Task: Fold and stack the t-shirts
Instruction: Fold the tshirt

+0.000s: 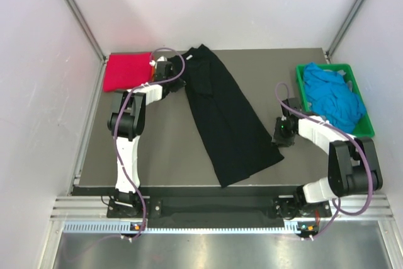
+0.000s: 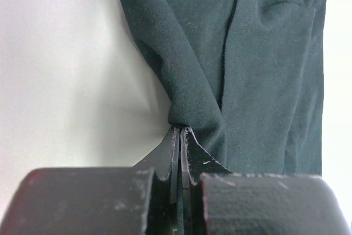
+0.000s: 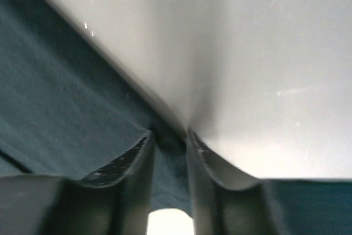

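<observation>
A large black t-shirt [image 1: 227, 118] lies stretched out diagonally across the dark table [image 1: 164, 149]. My left gripper [image 1: 171, 72] is at its far upper end, and in the left wrist view this gripper [image 2: 181, 130] is shut on a bunched fold of the black cloth [image 2: 247, 53]. My right gripper [image 1: 281, 133] is at the shirt's lower right edge. There the jaws of the right gripper [image 3: 170, 136] stand apart, with the edge of the black cloth [image 3: 55, 108] lying between them. A magenta-red t-shirt [image 1: 126, 70] lies folded at the back left corner.
A green crate [image 1: 324, 65] stands at the back right and holds crumpled bright blue t-shirts [image 1: 334, 96]. White walls close in the table on three sides. The folded red shirt lies just left of my left gripper.
</observation>
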Controlling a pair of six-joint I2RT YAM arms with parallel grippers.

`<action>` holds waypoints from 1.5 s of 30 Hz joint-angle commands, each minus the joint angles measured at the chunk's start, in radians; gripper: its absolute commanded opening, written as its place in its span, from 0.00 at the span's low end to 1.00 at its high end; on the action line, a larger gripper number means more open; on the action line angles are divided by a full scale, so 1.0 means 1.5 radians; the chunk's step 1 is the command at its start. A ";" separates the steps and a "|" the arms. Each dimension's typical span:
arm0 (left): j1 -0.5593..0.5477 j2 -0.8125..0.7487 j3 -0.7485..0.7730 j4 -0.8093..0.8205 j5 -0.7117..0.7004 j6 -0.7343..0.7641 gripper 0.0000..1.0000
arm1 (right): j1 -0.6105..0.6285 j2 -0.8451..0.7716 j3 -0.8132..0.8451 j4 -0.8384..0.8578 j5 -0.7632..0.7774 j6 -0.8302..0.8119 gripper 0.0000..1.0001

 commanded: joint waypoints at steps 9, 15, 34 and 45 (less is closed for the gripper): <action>0.015 0.038 0.014 0.006 0.047 0.060 0.00 | 0.003 -0.178 -0.153 0.026 -0.117 0.061 0.00; 0.015 0.045 0.028 0.022 0.094 0.080 0.00 | 0.028 -0.316 -0.203 0.007 -0.131 0.139 0.00; -0.002 0.160 0.170 0.084 0.230 0.049 0.00 | 0.129 -0.446 -0.294 0.090 -0.136 0.300 0.00; -0.005 0.177 0.216 0.056 0.203 0.061 0.00 | 0.182 -0.453 -0.261 0.115 -0.146 0.374 0.00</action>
